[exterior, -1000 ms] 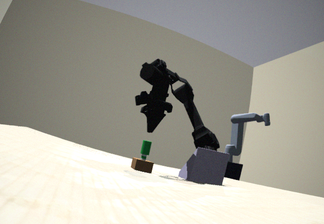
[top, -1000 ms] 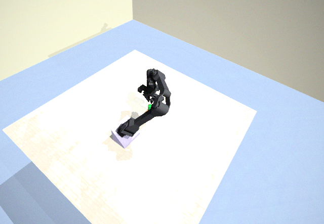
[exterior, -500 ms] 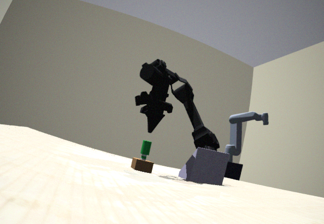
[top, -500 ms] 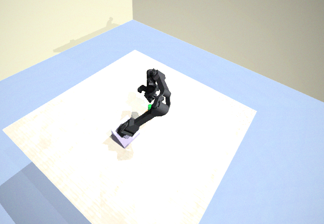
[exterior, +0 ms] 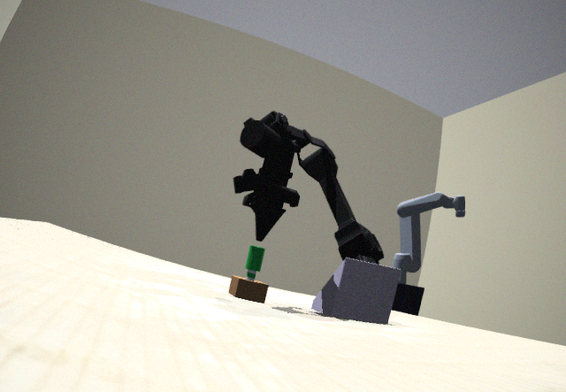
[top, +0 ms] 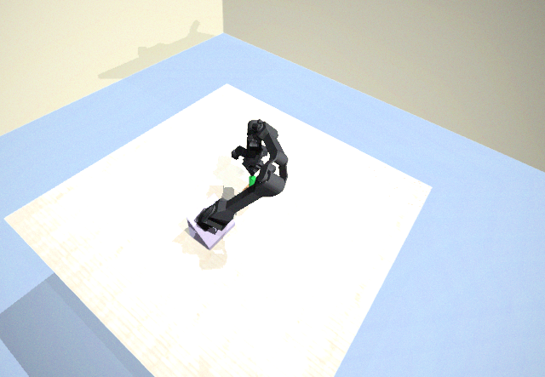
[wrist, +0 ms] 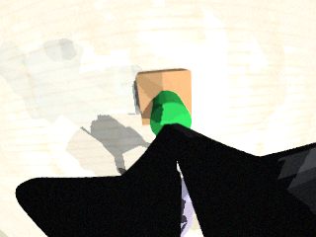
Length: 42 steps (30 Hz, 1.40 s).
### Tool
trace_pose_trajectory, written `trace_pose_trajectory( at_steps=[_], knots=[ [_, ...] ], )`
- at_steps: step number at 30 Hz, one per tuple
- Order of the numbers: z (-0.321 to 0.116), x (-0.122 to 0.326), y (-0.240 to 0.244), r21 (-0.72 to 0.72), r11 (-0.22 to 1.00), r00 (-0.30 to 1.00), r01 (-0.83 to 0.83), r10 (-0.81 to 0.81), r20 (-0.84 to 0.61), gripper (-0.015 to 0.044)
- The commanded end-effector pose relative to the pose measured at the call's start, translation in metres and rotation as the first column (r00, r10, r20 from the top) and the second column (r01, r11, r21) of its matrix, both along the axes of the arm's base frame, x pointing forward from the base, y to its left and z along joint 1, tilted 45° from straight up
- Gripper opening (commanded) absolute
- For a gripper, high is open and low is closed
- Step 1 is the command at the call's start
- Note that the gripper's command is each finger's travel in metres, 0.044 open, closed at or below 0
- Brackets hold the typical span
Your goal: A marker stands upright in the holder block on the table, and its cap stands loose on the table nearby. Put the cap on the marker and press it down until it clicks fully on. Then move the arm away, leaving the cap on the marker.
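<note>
The green cap (top: 252, 181) (exterior: 255, 258) (wrist: 173, 114) sits upright on top of the marker (exterior: 250, 274). A short pale band and a green part of the marker show between the cap and the brown holder block (exterior: 247, 288) (wrist: 178, 81). Whether the cap is fully clicked on cannot be told. My gripper (top: 252, 174) (exterior: 259, 240) (wrist: 170, 129) points down, shut and empty, its fingertips together. In the exterior view they are just above the cap's top, with a small gap. In the wrist view the fingertips cover the cap's near edge.
My arm's base stands on a lavender block (top: 210, 241) (exterior: 361, 291), to the right of the holder in the exterior view. A grey-blue arm (exterior: 409, 236) on a black block (exterior: 408, 298) stands farther back on the right. Arm shadows fall on the pale table beside the holder.
</note>
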<state>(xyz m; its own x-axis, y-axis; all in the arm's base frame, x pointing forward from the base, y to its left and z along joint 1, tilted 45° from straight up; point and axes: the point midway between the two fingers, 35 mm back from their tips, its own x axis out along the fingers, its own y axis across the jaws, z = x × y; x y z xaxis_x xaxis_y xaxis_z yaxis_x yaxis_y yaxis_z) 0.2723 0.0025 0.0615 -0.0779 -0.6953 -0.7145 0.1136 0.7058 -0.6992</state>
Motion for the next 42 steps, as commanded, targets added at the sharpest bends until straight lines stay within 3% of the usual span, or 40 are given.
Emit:
trace_pose_trajectory(
  at_steps=[1, 24, 31, 36, 42],
  knots=[
    [-0.005, -0.002, -0.007, -0.006, 1.0, 1.0, 0.0, 0.0, -0.005, 0.0],
    [-0.011, 0.001, -0.01, 0.003, 1.0, 1.0, -0.01, 0.01, 0.011, 0.0],
    [0.044, 0.008, 0.046, 0.006, 1.0, 1.0, -0.009, 0.009, 0.009, 0.0],
    [0.05, 0.007, 0.052, 0.005, 1.0, 1.0, -0.008, 0.008, 0.008, 0.0],
    [0.05, 0.007, 0.052, 0.005, 1.0, 1.0, -0.008, 0.008, 0.008, 0.0157]
  ],
)
